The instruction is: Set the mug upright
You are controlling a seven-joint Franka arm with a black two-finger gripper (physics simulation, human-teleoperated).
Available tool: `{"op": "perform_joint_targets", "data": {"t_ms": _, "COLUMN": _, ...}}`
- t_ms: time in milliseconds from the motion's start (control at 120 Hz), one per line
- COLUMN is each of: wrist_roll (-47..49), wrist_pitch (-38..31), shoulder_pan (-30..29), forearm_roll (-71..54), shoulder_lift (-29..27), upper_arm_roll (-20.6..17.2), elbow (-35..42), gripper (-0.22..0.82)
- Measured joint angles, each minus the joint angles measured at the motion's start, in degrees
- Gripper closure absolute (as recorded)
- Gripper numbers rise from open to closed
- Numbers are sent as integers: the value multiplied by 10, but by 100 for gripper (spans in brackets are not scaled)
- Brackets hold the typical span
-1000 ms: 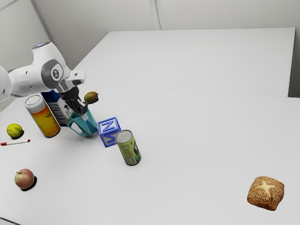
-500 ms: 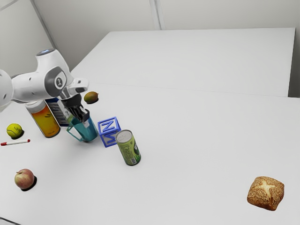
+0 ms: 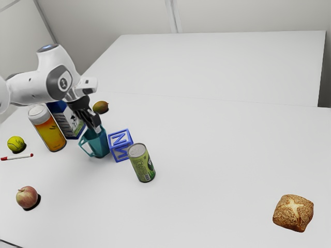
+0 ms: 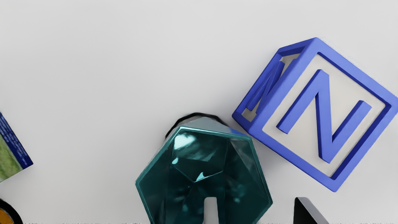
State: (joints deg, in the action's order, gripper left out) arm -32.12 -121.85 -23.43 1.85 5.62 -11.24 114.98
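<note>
"So, where's the teal faceted mug [image 3: 100, 148]?"

"Right under the gripper [image 4: 256, 199], mouth up, looking upright. The fingers are parted, one inside the rim, one outside."

"Then?"

"Setting down looks finished; I'd rise straight, lest the inner finger catch the rim."

"Room?"

"Tight beside the gripper: the blue-and-white letter block [image 3: 120, 145]; past it, the green metal can [image 3: 142, 164]. Above, it's open. Far off, bare desk [image 3: 217, 150] reaches toward the crusty brown bread [image 3: 293, 213]."
</note>
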Motion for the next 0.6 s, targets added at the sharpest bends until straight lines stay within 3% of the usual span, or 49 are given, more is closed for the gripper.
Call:
{"op": "perform_joint_targets", "data": {"t_ms": 133, "wrist_roll": 0, "wrist_pitch": 20, "shoulder_pan": 3, "forearm_roll": 1, "shoulder_lift": -32, "upper_arm_roll": -8, "elbow": -9, "gripper": 36}}
{"op": "perform_joint_targets", "data": {"t_ms": 350, "wrist_roll": 39, "wrist_pitch": 109, "shoulder_pan": 2, "forearm_roll": 0, "shoulder_lift": -37, "upper_arm_roll": -16, "elbow": -101, "gripper": 14}}
{"op": "perform_joint_targets", "data": {"t_ms": 600, "wrist_roll": 109, "wrist_pitch": 188, "shoulder_pan": -1, "forearm_roll": -6, "shoulder_lift": -58, "upper_arm_roll": -24, "elbow": -158, "gripper": 4}}
